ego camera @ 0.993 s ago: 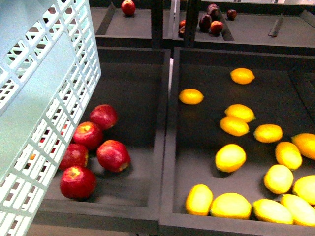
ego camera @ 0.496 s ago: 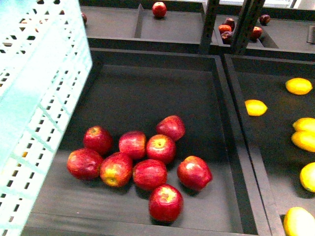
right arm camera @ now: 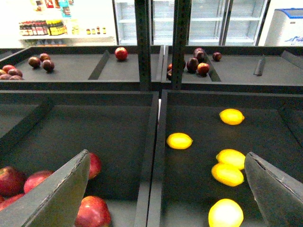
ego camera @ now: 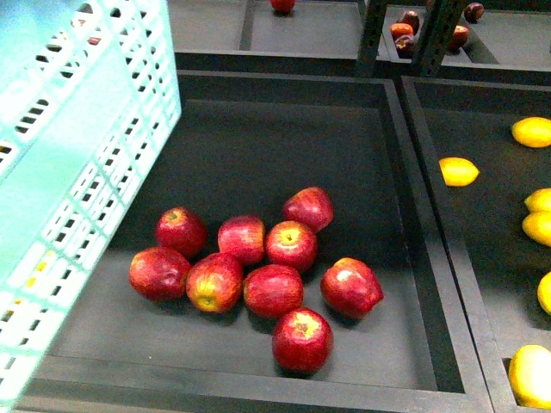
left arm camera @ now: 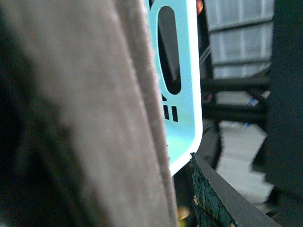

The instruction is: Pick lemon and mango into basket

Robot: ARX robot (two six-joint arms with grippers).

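The light teal basket (ego camera: 77, 155) fills the left of the front view, tilted and raised. In the left wrist view its wall with an oval hand-hole (left arm camera: 177, 85) stands behind the blurred brown shape (left arm camera: 94, 118). My left gripper (left arm camera: 180, 184) is shut on the basket. My right gripper (right arm camera: 165, 189) is open and empty above the wall between two trays. Small yellow lemons (right arm camera: 179, 140) lie in the right tray, and also show in the front view (ego camera: 458, 171). A longer, more orange fruit (right arm camera: 227, 174) lies among them; I cannot tell if it is the mango.
Several red apples (ego camera: 271, 288) lie in the dark middle tray (ego camera: 258, 138). A dark wall (ego camera: 430, 249) divides it from the lemon tray. A raised back shelf (right arm camera: 142, 71) holds a few apples and dark fruits. A dark upright post (right arm camera: 142, 42) stands behind the trays.
The front view has swung left. The tray of yellow fruit slid to the right edge and the apple tray now fills the middle. The basket stays at the left.
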